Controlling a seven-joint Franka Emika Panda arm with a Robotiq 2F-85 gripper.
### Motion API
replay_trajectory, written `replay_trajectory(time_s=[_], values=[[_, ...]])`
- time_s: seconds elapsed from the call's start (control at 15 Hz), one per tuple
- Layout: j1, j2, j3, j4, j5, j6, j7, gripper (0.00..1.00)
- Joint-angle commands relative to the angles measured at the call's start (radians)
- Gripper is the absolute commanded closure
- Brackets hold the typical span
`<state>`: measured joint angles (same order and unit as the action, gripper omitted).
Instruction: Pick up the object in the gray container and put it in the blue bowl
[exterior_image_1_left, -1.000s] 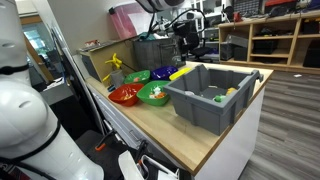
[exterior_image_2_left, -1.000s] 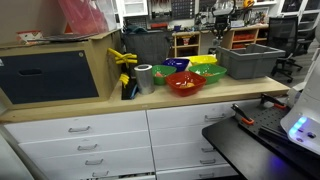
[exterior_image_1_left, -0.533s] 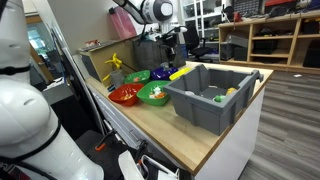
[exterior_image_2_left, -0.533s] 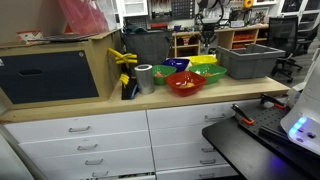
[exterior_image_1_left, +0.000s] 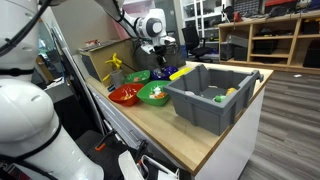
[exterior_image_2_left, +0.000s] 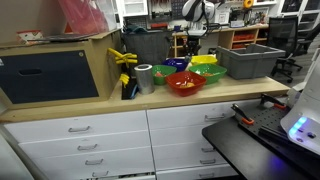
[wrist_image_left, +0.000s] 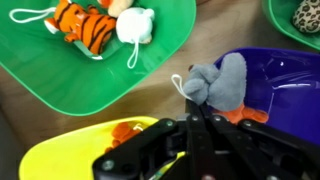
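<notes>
In the wrist view my gripper (wrist_image_left: 195, 112) is shut, with its fingertips pinched on the edge of a small gray plush toy with orange feet (wrist_image_left: 222, 78). The toy hangs at the edge of the dark blue bowl (wrist_image_left: 290, 85). In both exterior views the gripper (exterior_image_1_left: 160, 52) (exterior_image_2_left: 193, 33) is above the cluster of bowls, by the edge of the blue bowl (exterior_image_1_left: 163, 73) (exterior_image_2_left: 178, 64). The large gray container (exterior_image_1_left: 213, 100) (exterior_image_2_left: 248, 62) stands beside the bowls, away from the gripper, with a few small items still in it.
A green bowl (wrist_image_left: 90, 85) holds a tiger plush (wrist_image_left: 85, 22). A yellow bowl (wrist_image_left: 60, 150) lies under the gripper. Another green bowl (exterior_image_1_left: 154, 94) and a red-orange bowl (exterior_image_1_left: 124, 95) sit near the counter's front edge. A silver can (exterior_image_2_left: 144, 77) stands on the counter by the bowls.
The arm has moved sideways and down, and the gripper now hangs by the edge of the blue bowl.
</notes>
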<state>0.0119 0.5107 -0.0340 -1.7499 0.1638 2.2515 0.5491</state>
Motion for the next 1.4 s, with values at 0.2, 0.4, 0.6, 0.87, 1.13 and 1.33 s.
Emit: replay_trajectory(time_s=[0.2,0.4,0.6,0.87,1.13,1.33], values=[[0.032,0.076,0.022,0.097,0.030,0.096,-0.055,0.99],[0.057,0.109,0.018,0.102,0.004,0.150,-0.049,0.99],[0.085,0.129,0.005,0.101,-0.029,0.220,-0.069,0.74],[0.082,0.106,0.024,0.075,-0.014,0.259,-0.108,0.49],[0.064,0.049,0.046,0.059,0.023,0.142,-0.127,0.18],[0.060,-0.001,0.040,0.051,0.027,-0.021,-0.120,0.00]])
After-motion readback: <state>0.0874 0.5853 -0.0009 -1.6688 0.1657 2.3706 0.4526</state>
